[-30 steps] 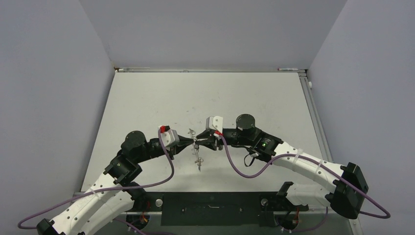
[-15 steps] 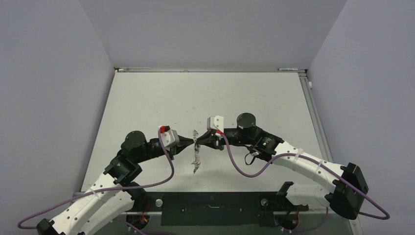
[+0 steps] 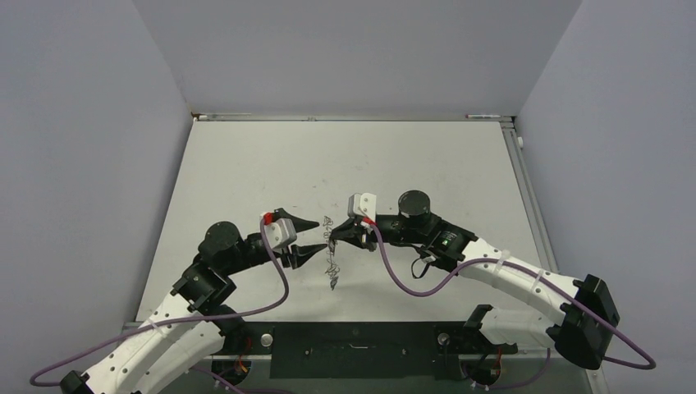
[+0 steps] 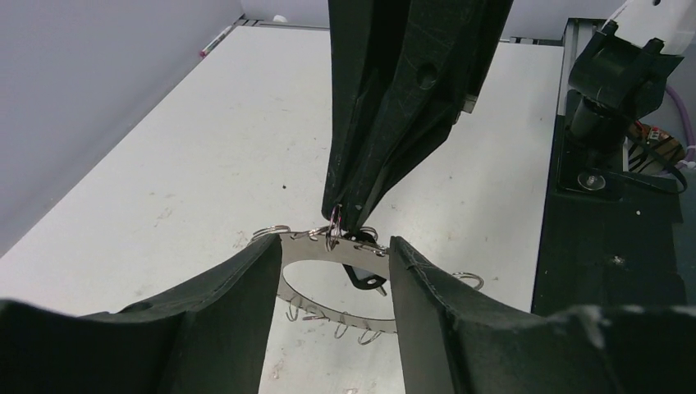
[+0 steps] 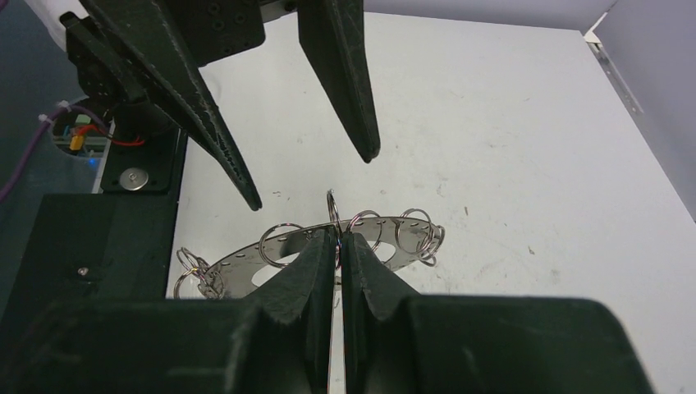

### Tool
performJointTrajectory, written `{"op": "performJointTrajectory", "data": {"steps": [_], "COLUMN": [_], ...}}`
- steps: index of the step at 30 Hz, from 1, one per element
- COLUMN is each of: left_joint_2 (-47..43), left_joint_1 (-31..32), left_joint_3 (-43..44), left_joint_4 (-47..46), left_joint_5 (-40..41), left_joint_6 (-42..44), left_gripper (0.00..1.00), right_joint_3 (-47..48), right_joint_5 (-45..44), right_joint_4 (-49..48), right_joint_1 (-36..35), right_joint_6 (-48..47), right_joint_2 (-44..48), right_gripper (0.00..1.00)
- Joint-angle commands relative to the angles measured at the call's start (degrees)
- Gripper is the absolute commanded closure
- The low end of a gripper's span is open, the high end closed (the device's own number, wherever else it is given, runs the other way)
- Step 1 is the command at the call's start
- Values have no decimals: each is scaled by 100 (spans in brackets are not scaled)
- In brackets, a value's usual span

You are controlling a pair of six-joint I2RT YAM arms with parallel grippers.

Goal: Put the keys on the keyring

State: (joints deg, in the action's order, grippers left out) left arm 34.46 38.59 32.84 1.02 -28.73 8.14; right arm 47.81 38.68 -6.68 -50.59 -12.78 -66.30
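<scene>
The keyring [image 3: 331, 256], a flat grey metal ring rimmed with thin wire loops, hangs above the table. My right gripper [image 3: 333, 238] is shut on one of its wire loops; the right wrist view shows the ring [image 5: 386, 230] just past the closed right gripper [image 5: 338, 238]. My left gripper [image 3: 316, 236] is open, its fingers either side of the ring's left edge and not touching it. In the left wrist view the ring [image 4: 308, 244] sits between the spread left gripper [image 4: 335, 250]. The key's black head [image 4: 363, 277] hangs under the ring. No blue tag shows.
The white table [image 3: 410, 164] is walled on three sides. A black base bar [image 3: 353, 349] runs along the near edge. The purple cables [image 3: 402, 287] loop off both wrists. A pen-like item [image 3: 484, 116] lies at the far edge.
My left gripper has opened and let go of the keyring. The ring now hangs from the right gripper alone, which has hardly moved.
</scene>
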Motion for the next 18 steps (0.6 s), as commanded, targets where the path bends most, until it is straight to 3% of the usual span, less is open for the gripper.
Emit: {"op": "performJointTrajectory", "data": {"steps": [1, 9, 11, 15, 18], "left_joint_2": [-145, -292, -251, -244, -196], "left_joint_1": [35, 43, 52, 76, 79], "left_joint_3": [158, -47, 41, 221, 377], "left_joint_4": [-267, -839, -810, -504, -204], "left_joint_5": [118, 158, 59, -91, 31], "left_joint_6": [47, -862, -1198, -1023, -850], "left_gripper": [51, 29, 28, 29, 41], "right_joint_3": [-121, -360, -377, -364, -171], "right_joint_5": [-429, -720, -753, -754, -723], "right_joint_4": [-553, -705, -647, -415, 66], "right_joint_1": [34, 46, 41, 36, 37], "right_joint_6": [170, 346, 337, 246, 81], "right_joint_2": [434, 723, 773, 901, 863], "right_gripper": [95, 95, 95, 95, 95]}}
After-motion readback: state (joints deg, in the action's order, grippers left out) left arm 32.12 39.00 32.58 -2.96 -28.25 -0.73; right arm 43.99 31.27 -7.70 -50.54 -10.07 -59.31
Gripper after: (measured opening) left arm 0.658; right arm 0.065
